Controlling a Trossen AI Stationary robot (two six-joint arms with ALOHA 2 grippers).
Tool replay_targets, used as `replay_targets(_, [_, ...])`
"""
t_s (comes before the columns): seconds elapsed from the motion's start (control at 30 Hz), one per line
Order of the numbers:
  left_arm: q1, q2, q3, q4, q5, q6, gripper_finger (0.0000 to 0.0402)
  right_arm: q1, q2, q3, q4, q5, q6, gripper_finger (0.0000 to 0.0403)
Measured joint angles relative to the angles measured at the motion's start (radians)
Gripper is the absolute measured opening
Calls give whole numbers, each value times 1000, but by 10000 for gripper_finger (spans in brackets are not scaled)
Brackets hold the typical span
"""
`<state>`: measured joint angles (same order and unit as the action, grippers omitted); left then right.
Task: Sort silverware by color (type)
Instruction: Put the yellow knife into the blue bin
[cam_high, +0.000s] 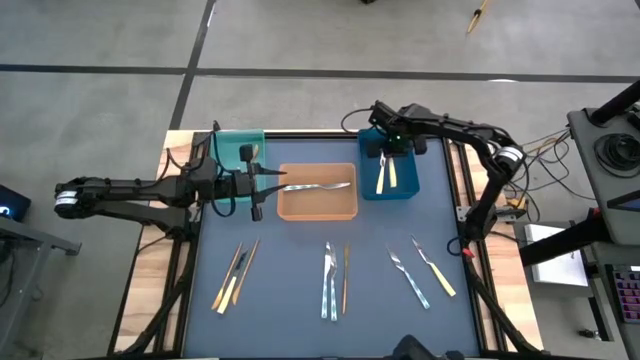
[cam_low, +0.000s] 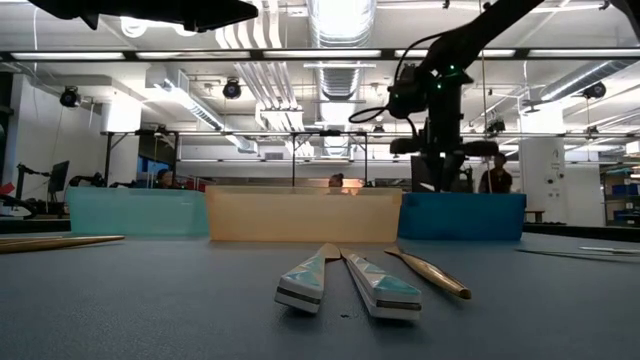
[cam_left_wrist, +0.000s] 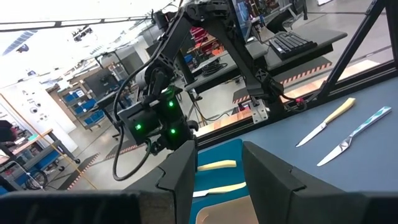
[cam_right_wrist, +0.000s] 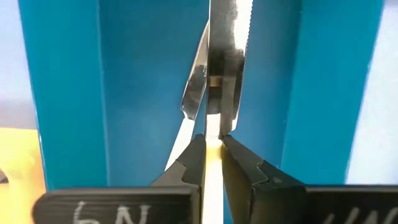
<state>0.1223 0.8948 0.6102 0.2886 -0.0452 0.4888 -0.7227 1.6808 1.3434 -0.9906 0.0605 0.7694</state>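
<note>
Overhead, the left gripper (cam_high: 262, 190) hovers at the orange bin's (cam_high: 317, 209) left edge, beside the teal bin (cam_high: 240, 146), which holds a gold piece (cam_high: 248, 153); its fingers (cam_left_wrist: 180, 171) stand apart with nothing between them. Just ahead of those fingers a silver knife (cam_high: 320, 186) lies across the orange bin. Further right, the right gripper (cam_high: 385, 150) is lowered into the blue bin (cam_high: 390, 190). In its wrist view the fingers (cam_right_wrist: 198, 160) are nearly closed around the cream handle of a knife (cam_right_wrist: 225, 56), whose blade extends straight ahead of the tips, with a second cream-handled knife (cam_right_wrist: 194, 93) lying just beside it. Whether the grip is firm cannot be told. On the mat nearer the table's front lie two gold pieces (cam_high: 235, 277), two silver pieces (cam_high: 329, 280), a bronze piece (cam_high: 346, 278), a patterned-handled knife (cam_high: 408, 276) and a cream-handled knife (cam_high: 433, 266).
</note>
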Motion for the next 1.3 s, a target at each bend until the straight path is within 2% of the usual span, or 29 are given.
replay_targets(0.87, [0, 0, 0, -7, 0, 0, 116, 0, 109, 0, 16, 20, -1, 28])
replay_targets(1.3, [0, 0, 0, -6, 0, 0, 116, 0, 122, 0, 56, 21, -7, 29])
